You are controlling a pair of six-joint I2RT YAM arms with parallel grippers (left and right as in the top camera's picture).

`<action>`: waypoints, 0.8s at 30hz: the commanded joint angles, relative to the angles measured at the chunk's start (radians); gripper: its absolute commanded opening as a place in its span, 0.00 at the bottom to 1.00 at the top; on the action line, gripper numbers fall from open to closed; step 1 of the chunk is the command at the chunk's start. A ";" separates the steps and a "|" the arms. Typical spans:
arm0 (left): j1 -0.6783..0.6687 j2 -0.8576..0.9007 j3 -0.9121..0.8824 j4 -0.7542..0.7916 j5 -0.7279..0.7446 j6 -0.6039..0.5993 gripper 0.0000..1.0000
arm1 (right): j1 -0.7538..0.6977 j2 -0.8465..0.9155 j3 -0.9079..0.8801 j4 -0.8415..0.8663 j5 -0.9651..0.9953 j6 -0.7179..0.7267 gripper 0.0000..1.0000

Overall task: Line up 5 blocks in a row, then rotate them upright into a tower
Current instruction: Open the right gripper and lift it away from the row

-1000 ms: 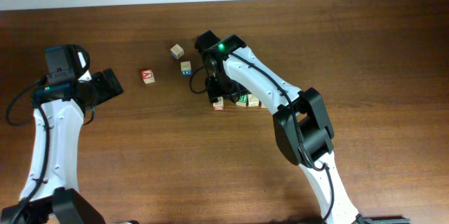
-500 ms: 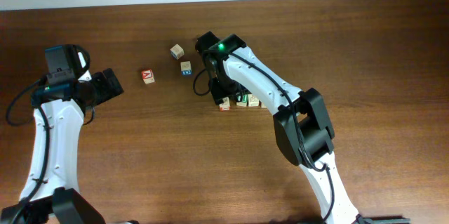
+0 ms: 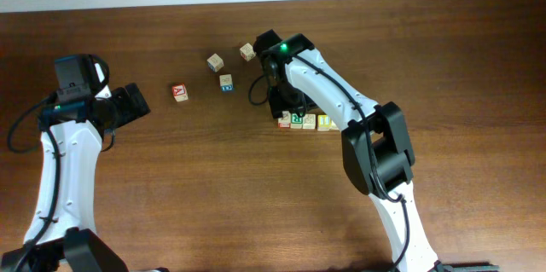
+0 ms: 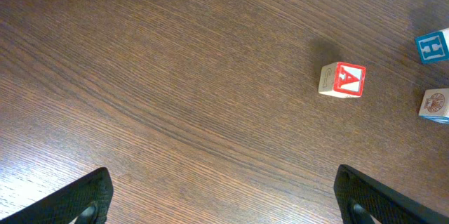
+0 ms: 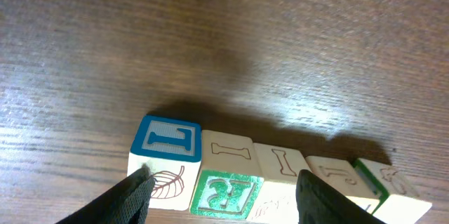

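Worktop of dark wood, seen from above and from both wrists. From the near edge the left arm rises along the left edge, and the right arm reaches from the near right toward the centre. The blocks lie side by side and touching in one straight row. The row is about midway between the near and far edges, a little right of centre, and runs parallel to the near edge. In the right wrist view its left end is a blue-faced block with a leaf drawing on the adjoining face. Next comes the green "R" block, then pale blocks with faint drawings, with the yellow-faced block next to last. The right tool hangs over the left part of this row with its jaws part open. One finger overlaps the leaf face and the other stands past the block after the "R". Whether either finger touches a block cannot be told, and no block is seen lifted. Slightly farther out, toward the left edge, the left tool stands at full spread with bare wood between its fingers, holding nothing. Beyond it toward the centre sits the red "A" cube, alone. Farther on is a pale cube with a blue mark, with a second pale cube near it but apart. Closest to the far edge is a tan cube, just left of the right arm's wrist
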 commanded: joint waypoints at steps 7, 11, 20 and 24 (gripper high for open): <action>0.003 -0.003 0.013 -0.001 -0.007 -0.010 0.99 | -0.031 0.057 -0.038 0.012 0.071 0.019 0.66; 0.003 -0.003 0.013 -0.001 -0.007 -0.010 0.99 | -0.031 0.056 -0.031 -0.014 0.049 0.019 0.66; 0.003 -0.003 0.013 -0.001 -0.007 -0.010 0.99 | -0.031 0.056 -0.030 -0.072 0.018 0.019 0.66; 0.003 -0.003 0.013 -0.001 -0.007 -0.010 0.99 | -0.031 0.056 -0.029 -0.078 0.013 0.019 0.70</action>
